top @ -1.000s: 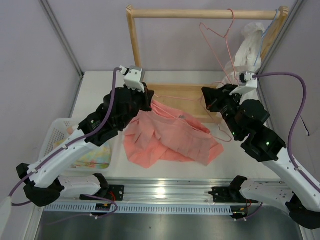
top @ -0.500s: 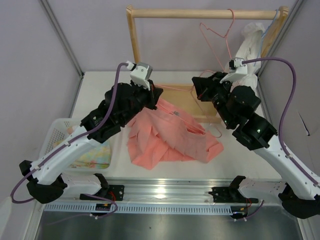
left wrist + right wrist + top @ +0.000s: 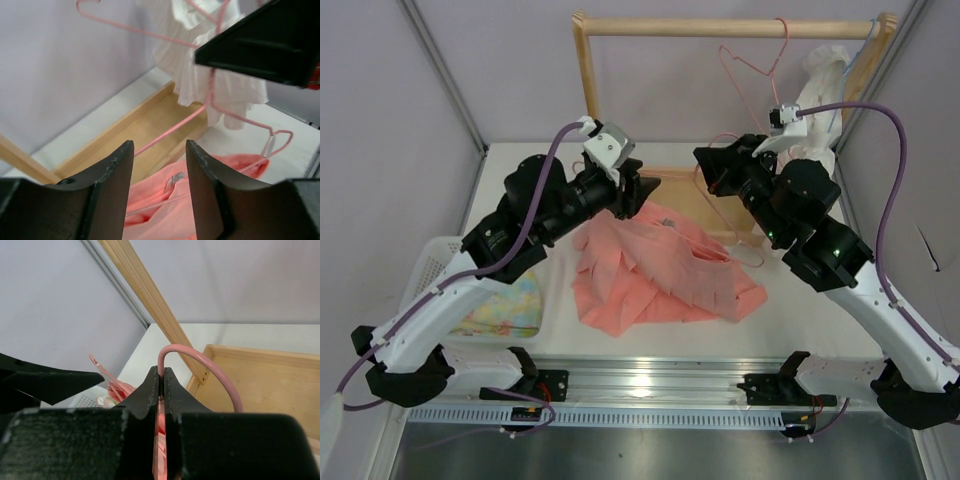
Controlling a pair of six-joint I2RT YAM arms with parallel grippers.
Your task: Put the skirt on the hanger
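Thin pink wire clothes hanger (image 3: 176, 347) is clamped at its curved hook between the closed fingers of the right pincer (image 3: 161, 376), above the white desk (image 3: 520, 170). Its lower wire reaches the salmon-pink pleated fabric skirt (image 3: 660, 275). That skirt lies crumpled on the desk between both arms, before the wooden rack base (image 3: 150, 122), and the left pincer (image 3: 159, 150) hovers over its far edge, jaws apart and empty.

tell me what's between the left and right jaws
The hanger wire, pinched by the right gripper, crosses that gap above the wooden rack base; left wrist view shows it.
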